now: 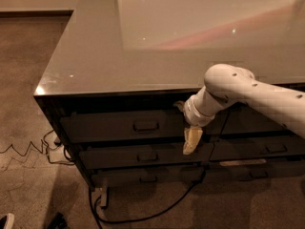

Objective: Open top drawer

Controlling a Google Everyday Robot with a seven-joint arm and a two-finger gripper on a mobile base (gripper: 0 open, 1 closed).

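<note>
**Approach under way:** the robot's hand (192, 141) is seen hanging, tip down, in front of the right end of the top drawer (105, 127). The drawer sits directly beneath the edge of the worktop (143, 46) and appears shut. The hand is spread wide open.

The small rectangular metal pull (146, 126) at the middle of the drawer front is untouched, off to the left of the hand in the camera view. A sideways shift towards the pull, a grip on it and a straight draw outward are thought to be called for next.

The drawer front is shown flat, dark grey and matt. The worktop is smooth and glossy, with light reflected in it. The arm (257, 97) is cased in rounded white shells, the hand in pale tan. Shallower drawers (119, 155) are stacked below, and black cables (143, 213) are trailed over speckled carpet (28, 80).
</note>
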